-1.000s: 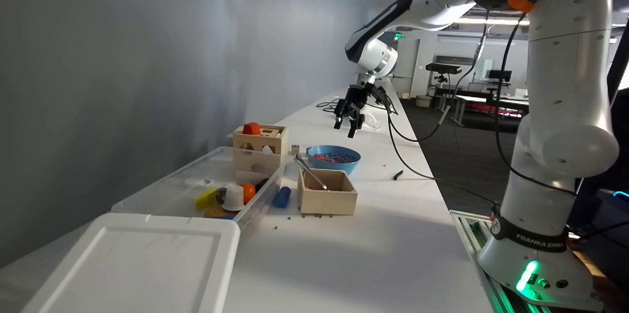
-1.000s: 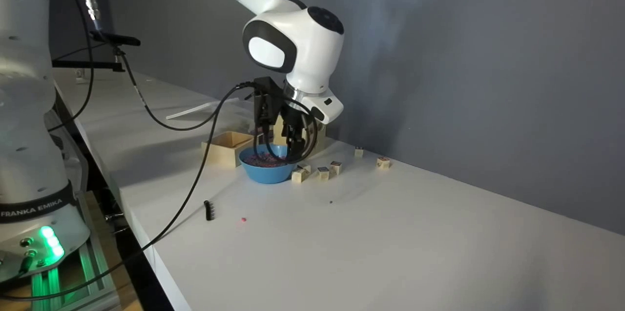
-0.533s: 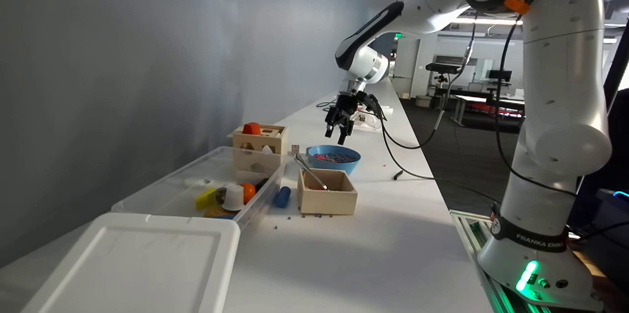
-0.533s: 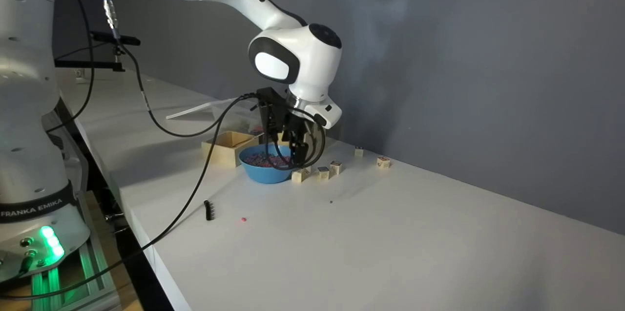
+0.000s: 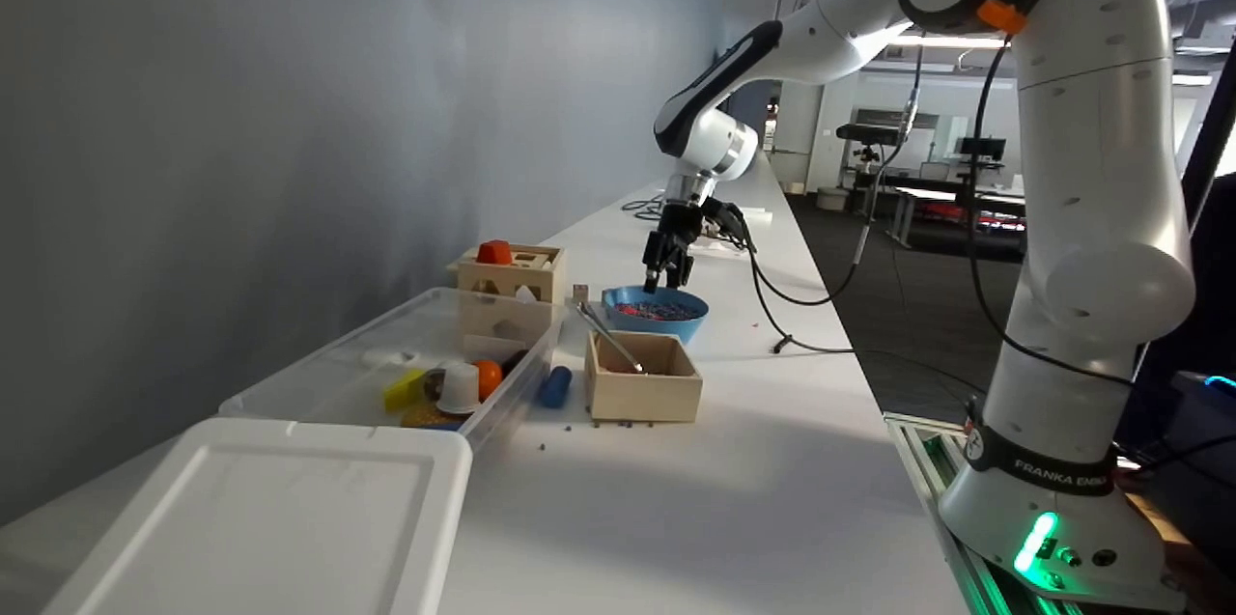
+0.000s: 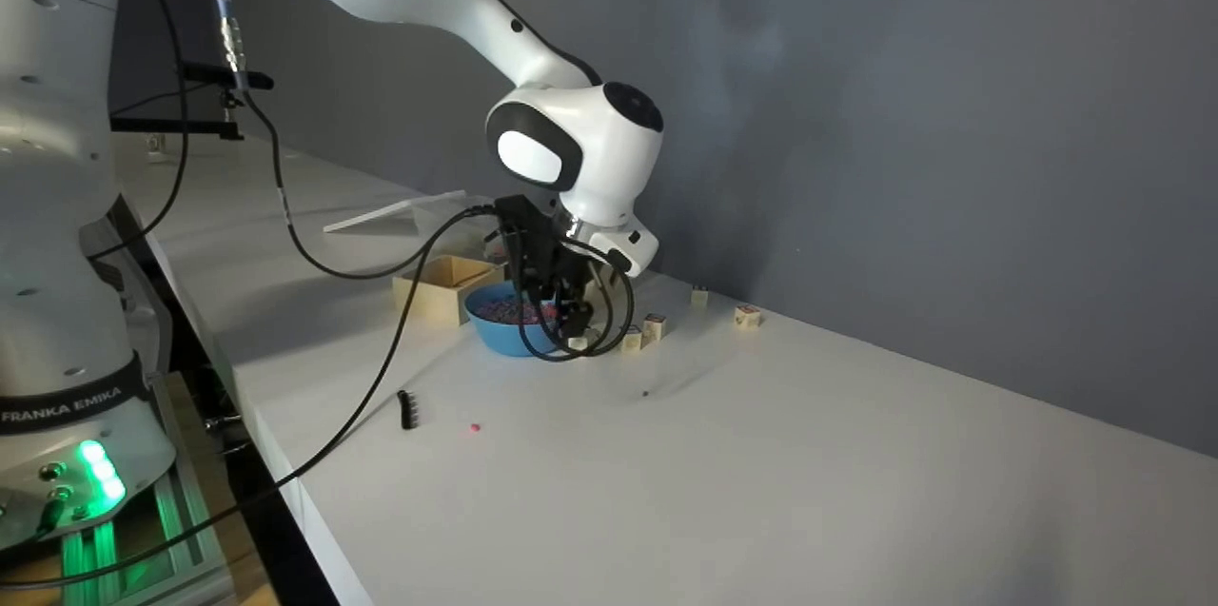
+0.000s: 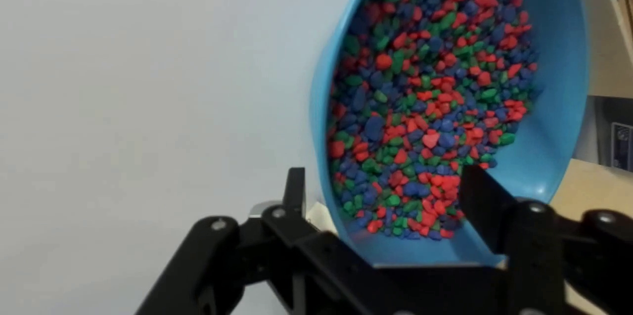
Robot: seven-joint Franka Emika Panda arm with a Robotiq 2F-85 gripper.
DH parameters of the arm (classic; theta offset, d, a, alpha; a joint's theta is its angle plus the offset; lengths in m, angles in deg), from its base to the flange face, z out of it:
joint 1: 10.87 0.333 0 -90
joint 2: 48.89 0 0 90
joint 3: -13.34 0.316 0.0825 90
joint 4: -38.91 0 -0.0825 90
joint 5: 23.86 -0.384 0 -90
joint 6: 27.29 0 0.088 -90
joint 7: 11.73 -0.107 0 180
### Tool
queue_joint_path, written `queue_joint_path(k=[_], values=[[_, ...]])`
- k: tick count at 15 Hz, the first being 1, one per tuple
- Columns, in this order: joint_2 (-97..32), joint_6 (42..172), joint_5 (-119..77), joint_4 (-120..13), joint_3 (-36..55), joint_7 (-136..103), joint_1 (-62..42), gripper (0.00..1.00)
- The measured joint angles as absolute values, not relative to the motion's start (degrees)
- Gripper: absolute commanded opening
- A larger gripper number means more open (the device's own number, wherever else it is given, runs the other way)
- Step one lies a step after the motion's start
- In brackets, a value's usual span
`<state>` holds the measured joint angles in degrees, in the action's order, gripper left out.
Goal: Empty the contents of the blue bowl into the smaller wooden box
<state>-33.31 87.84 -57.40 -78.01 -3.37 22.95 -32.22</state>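
Observation:
The blue bowl (image 5: 691, 323) stands upright on the table, also in an exterior view (image 6: 509, 338) and the wrist view (image 7: 554, 127). Its contents (image 7: 425, 107), tiny red, blue and green bits, cover its bottom. The smaller wooden box (image 5: 642, 400) stands close beside the bowl and also shows in an exterior view (image 6: 428, 302). My gripper (image 5: 664, 279) is open at the bowl's rim, pointing down. In the wrist view my gripper (image 7: 384, 184) has one finger outside the rim and the other over the bowl's inside. I cannot tell whether a finger touches the bowl.
A metal utensil (image 5: 610, 341) leans in the smaller box. The taller wooden box (image 5: 541, 272), clear plastic bin (image 5: 319, 374), white lid (image 5: 290, 509) and blue cylinder (image 5: 556, 386) lie nearby. Several small wooden cubes (image 6: 747, 317) and a black clip (image 6: 407, 410) lie on the table.
My gripper has come down to the bowl's rim, shifting a little left in the exterior view with the bin. The bowl and boxes have not moved.

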Motion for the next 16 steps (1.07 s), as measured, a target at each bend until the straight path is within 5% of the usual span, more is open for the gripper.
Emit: queue_joint_path(k=[7, 16], values=[[-33.6, 88.0, -57.4, -78.1, -3.4, 25.5, -35.3, 0.04], [-34.4, 89.3, -56.1, -79.0, -2.6, 27.0, -34.9, 0.01]])
